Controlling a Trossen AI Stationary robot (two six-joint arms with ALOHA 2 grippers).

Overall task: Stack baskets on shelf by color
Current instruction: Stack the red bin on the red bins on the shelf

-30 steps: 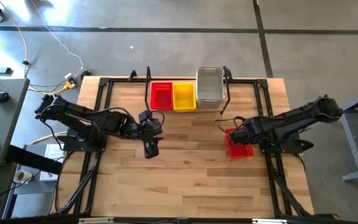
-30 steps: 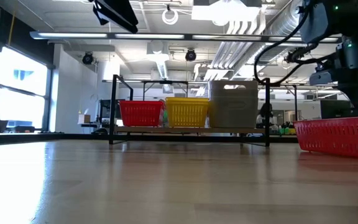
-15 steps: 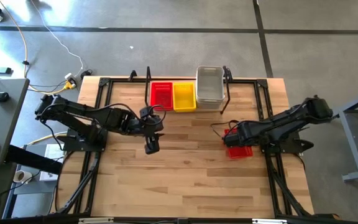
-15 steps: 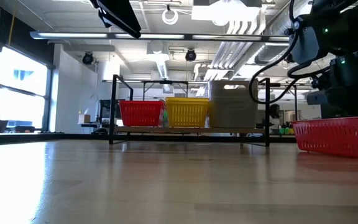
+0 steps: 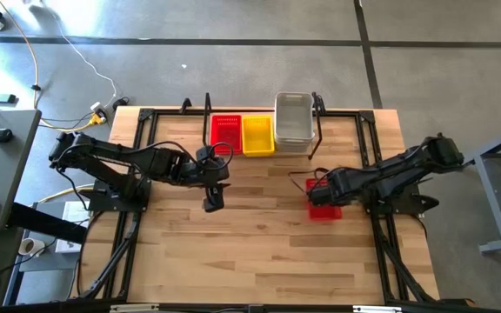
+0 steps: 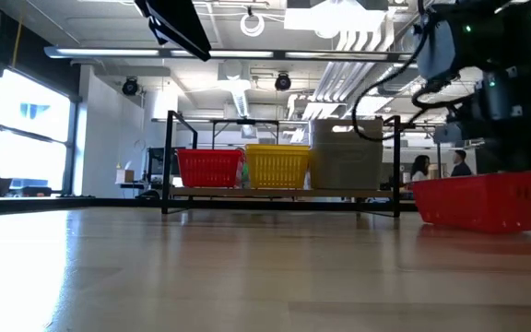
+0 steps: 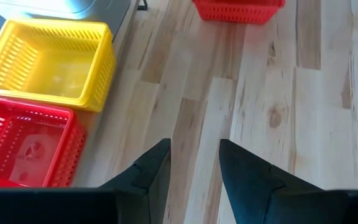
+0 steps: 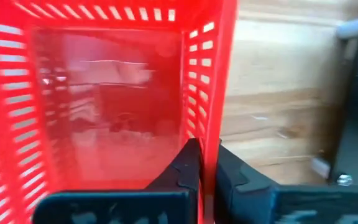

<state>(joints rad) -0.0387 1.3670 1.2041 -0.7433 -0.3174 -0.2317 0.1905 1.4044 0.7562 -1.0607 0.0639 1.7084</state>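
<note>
The loose red basket (image 5: 322, 198) now lies nearer the table's middle than a second ago, still in front of the shelf (image 5: 263, 130) and to its right. My right gripper (image 8: 205, 163) has closed on its mesh side wall. My left gripper (image 7: 194, 163) hovers before the shelf's red end, fingers parted, holding nothing. The wooden table (image 5: 259, 252) stands in a hall with ceiling ducts. The shelf holds red (image 5: 226, 133), yellow (image 5: 257, 133) and grey-white baskets (image 5: 292, 117).

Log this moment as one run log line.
right gripper: shut on loose red basket wall | left gripper: open, hovering midtable | shelf: red, yellow, grey stacks
</note>
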